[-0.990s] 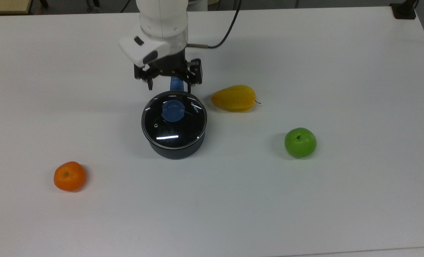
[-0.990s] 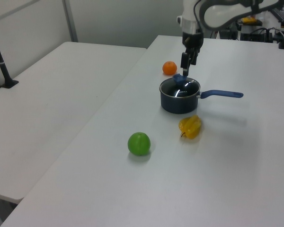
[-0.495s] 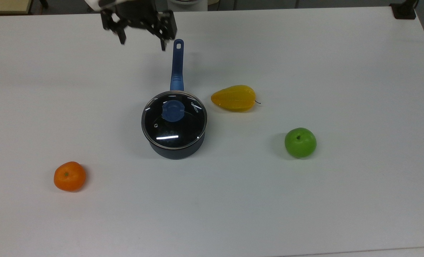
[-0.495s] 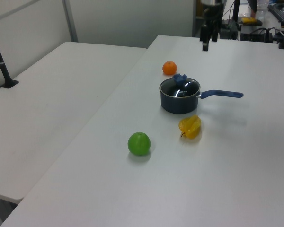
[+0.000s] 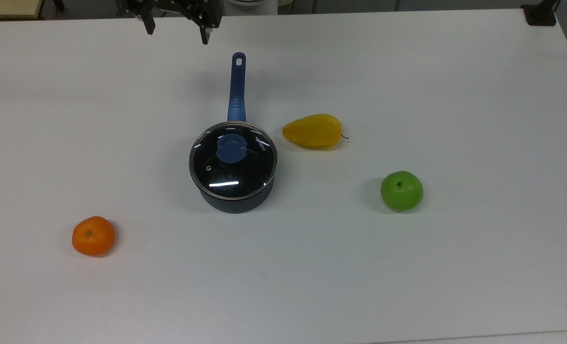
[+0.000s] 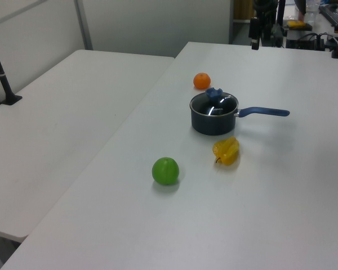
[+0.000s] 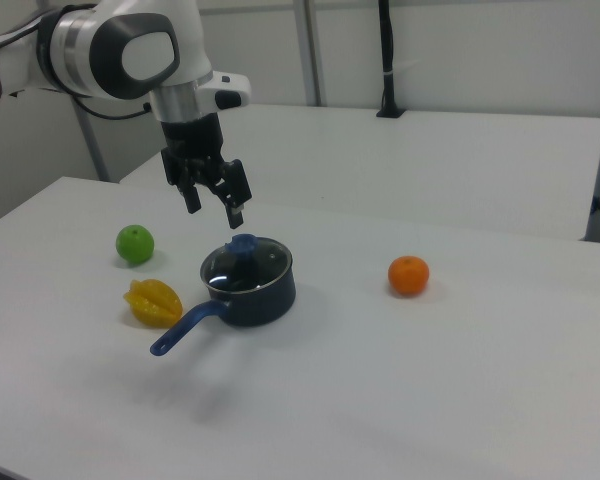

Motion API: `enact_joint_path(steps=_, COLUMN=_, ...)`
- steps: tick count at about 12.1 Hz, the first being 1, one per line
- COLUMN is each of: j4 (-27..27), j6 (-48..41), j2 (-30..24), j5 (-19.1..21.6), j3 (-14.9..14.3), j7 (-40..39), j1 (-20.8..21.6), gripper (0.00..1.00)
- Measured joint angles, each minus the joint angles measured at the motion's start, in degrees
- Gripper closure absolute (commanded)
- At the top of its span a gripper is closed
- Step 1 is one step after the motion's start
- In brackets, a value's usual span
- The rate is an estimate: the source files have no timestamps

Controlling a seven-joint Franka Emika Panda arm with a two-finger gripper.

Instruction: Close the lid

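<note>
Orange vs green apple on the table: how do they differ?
Colour: the orange is orange, the green apple is bright green. Side: in the top view the orange lies lower left of the saucepan, the apple to its right. Neighbours: the apple has the yellow starfruit fairly near it, the orange lies alone. Shared: both are round, similar in size, rest on the white table, and are far from the gripper.

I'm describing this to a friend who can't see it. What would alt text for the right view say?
A dark blue saucepan sits on a white table with its glass lid on, and a robot arm's open gripper hangs above it, touching nothing. A yellow star fruit and a green apple lie toward the right view's left, an orange toward its right.
</note>
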Motion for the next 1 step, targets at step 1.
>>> enact_joint_path(steps=1, j4=-0.1, j6=0.0, j2=0.1, j5=0.0, j3=0.1, j7=0.0, j1=0.0, gripper=0.0)
